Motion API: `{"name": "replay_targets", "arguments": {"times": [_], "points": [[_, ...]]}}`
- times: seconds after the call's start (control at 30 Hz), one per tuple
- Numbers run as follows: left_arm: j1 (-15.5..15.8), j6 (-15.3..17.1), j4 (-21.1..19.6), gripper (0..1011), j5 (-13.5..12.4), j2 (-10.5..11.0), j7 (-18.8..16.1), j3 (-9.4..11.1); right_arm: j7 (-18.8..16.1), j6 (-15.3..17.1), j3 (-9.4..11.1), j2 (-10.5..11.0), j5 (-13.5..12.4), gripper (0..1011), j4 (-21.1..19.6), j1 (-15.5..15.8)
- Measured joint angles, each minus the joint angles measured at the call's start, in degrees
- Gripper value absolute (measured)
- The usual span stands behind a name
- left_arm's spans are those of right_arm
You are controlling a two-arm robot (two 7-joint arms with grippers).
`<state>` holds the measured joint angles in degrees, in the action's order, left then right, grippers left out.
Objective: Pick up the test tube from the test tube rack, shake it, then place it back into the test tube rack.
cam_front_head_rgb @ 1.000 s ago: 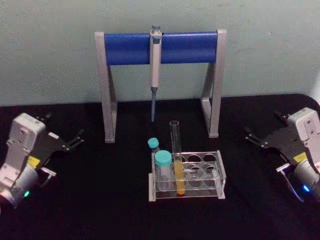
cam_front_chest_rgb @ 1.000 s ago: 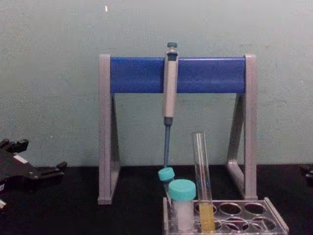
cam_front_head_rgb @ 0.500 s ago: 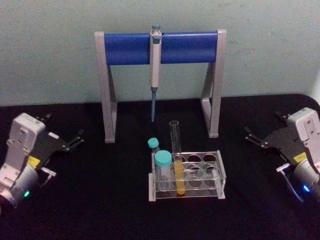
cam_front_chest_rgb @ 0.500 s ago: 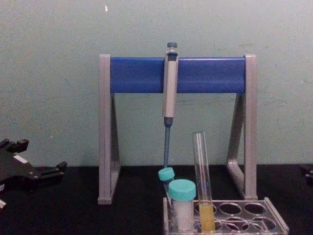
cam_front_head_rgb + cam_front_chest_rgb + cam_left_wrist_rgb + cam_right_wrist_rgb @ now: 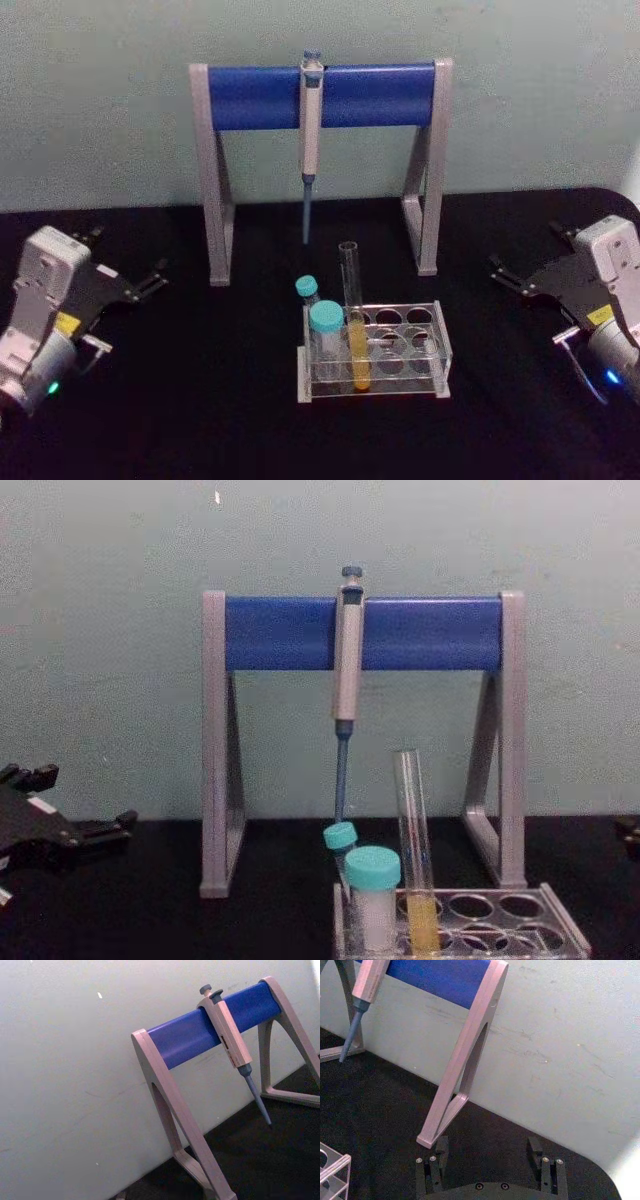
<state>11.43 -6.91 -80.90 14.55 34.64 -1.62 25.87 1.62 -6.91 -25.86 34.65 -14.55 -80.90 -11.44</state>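
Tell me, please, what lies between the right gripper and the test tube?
In the head view: the rack's empty holes, then bare table up to the right gripper.

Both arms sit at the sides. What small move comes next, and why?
Probably the right end effector, open at the far right, should reach toward the top of the test tube. The tube stands upright in the test tube rack, with teal-capped vials on its left and empty holes on its right, so that side looks freer. The left end effector rests open at the left.
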Motion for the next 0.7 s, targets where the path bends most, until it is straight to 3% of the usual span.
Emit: {"name": "replay_targets", "arguments": {"times": [0.37,0.7], "points": [[0.00,0.00,0.00,1001,0.00,0.00,0.00,0.00,-0.49,0.20,0.68,-0.20,0.16,1000,-0.50,0.62],[0.00,0.00,0.00,1001,0.00,0.00,0.00,0.00,-1.92,1.25,2.65,0.21,-0.48,1000,-5.61,4.75]]}}
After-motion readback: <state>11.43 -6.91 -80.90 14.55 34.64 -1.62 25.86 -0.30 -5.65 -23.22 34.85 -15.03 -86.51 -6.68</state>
